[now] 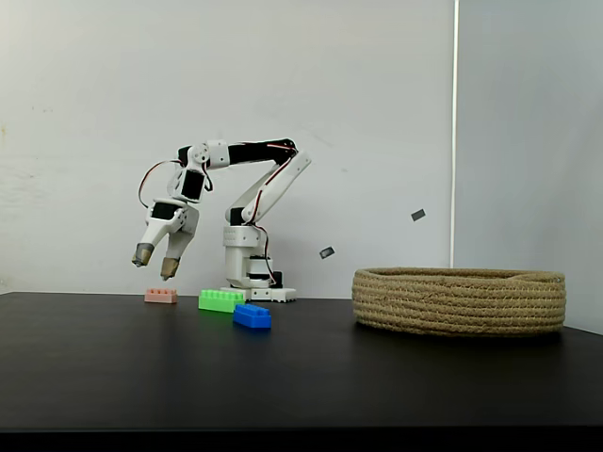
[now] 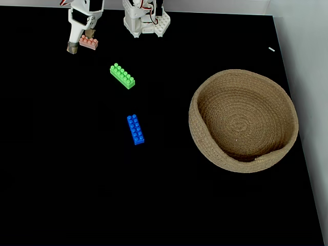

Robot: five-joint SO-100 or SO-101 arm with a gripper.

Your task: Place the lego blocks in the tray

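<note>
Three lego blocks lie on the black table. The pale pink one point(image 1: 160, 296) point(image 2: 89, 42) is nearest the arm's base, the green one point(image 1: 221, 300) point(image 2: 122, 76) sits in the middle, and the blue one point(image 1: 252, 316) point(image 2: 136, 129) lies closest to the front. The tray point(image 1: 459, 301) point(image 2: 205, 138), a round coiled-rope basket, stands to the right with nothing inside. My gripper point(image 1: 156, 261) point(image 2: 78, 44) hangs open a short way above the pink block, fingers pointing down, holding nothing.
The white arm base point(image 1: 251, 268) point(image 2: 146, 20) stands at the table's back edge. A white wall rises behind, and the table's right edge runs just beyond the basket. Bare black tabletop point(image 2: 61, 169) spreads across the front and left.
</note>
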